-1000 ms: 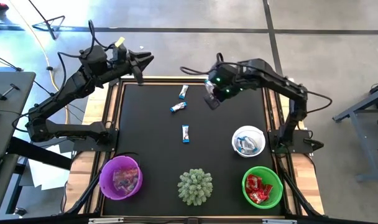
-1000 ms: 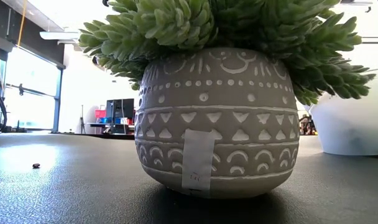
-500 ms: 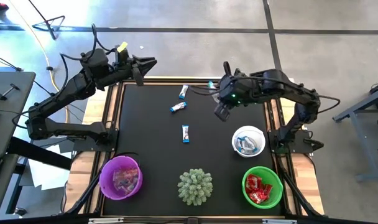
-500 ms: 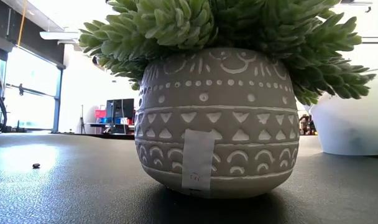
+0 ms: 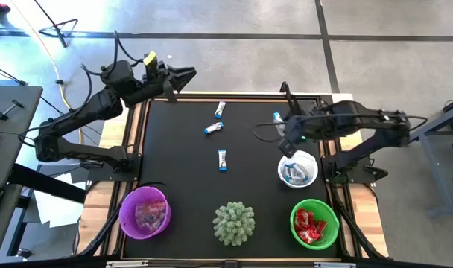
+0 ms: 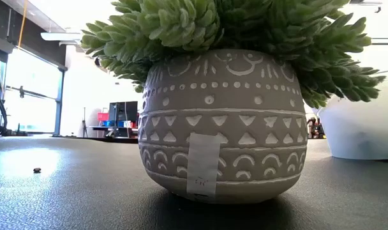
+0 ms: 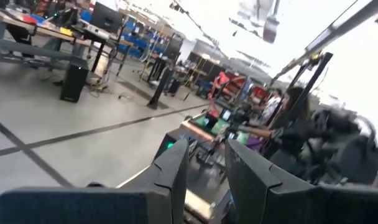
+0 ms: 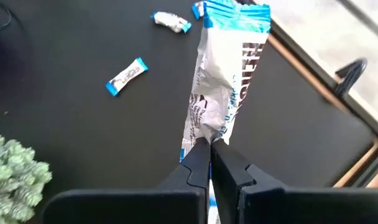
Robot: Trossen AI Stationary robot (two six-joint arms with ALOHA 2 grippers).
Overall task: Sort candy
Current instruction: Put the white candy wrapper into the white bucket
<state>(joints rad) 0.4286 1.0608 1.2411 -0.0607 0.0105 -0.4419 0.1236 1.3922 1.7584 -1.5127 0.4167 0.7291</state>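
Right end effector (image 8: 209, 155) clamped on blue-and-white candy (image 8: 229, 74) — arm stretched above white bowl (image 5: 297, 169).

right gripper (image 5: 280, 128) carries a blue-and-white candy (image 5: 277, 117) near the white bowl (image 5: 297, 169).

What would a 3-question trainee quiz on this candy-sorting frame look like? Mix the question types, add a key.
1. True or false: the right pincer is shut on a blue-and-white candy.
2. How many blue-and-white candies lie loose on the black mat in the high view? A) one B) three C) six
3. Fill in: the red candies sit in the ____ bowl.

Key: 1 true; the wrapper is pinched between its fingers, near the white bowl. 2 B: one at, one at, one at. 3 green. The left pincer waits at the mat's far left corner, holding nothing.
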